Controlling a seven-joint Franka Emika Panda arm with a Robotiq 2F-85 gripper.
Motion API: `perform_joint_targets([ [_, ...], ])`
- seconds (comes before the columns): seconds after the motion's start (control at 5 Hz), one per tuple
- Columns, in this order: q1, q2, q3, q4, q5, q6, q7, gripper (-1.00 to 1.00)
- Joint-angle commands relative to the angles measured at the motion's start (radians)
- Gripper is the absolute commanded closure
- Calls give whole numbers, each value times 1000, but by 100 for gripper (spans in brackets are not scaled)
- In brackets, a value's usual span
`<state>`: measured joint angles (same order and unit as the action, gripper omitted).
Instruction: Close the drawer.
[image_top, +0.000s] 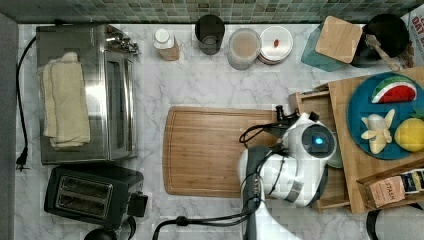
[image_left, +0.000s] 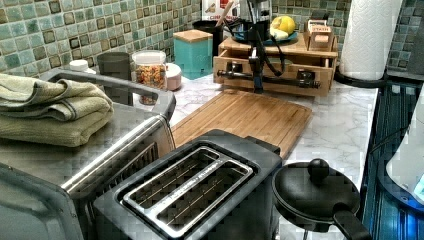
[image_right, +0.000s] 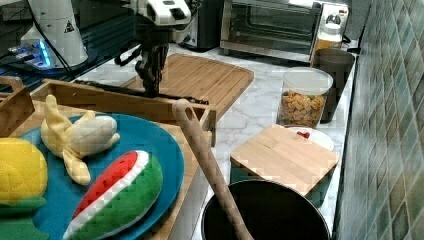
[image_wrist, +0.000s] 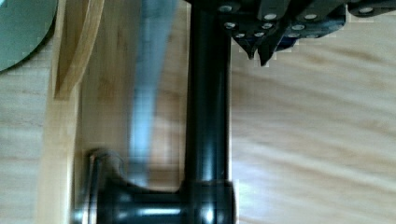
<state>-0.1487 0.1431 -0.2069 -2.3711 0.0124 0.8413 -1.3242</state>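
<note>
Beside the cutting board (image_top: 215, 150) | drawer (image_left: 272, 70) partly pulled out toward it | gripper (image_left: 257, 75) at black bar handle (image_left: 235, 75), fingers nearly shut | stiff light wood, slides easily; push handle's middle

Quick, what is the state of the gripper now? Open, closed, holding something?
Gripper: at the drawer's black handle; nearly shut.
</note>
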Motion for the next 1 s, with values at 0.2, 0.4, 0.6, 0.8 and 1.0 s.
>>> perform_joint_targets([
  [0.2,-185,139,-123,400,95,-19,-308,100],
  [0.4,-195,147,-115,429,81,-74,-271,100],
  [0.6,-197,147,-113,429,80,-74,-270,100],
  [0.8,-196,147,-113,429,81,-74,-271,100],
  [1.0,-196,147,-113,428,81,-73,-271,100],
])
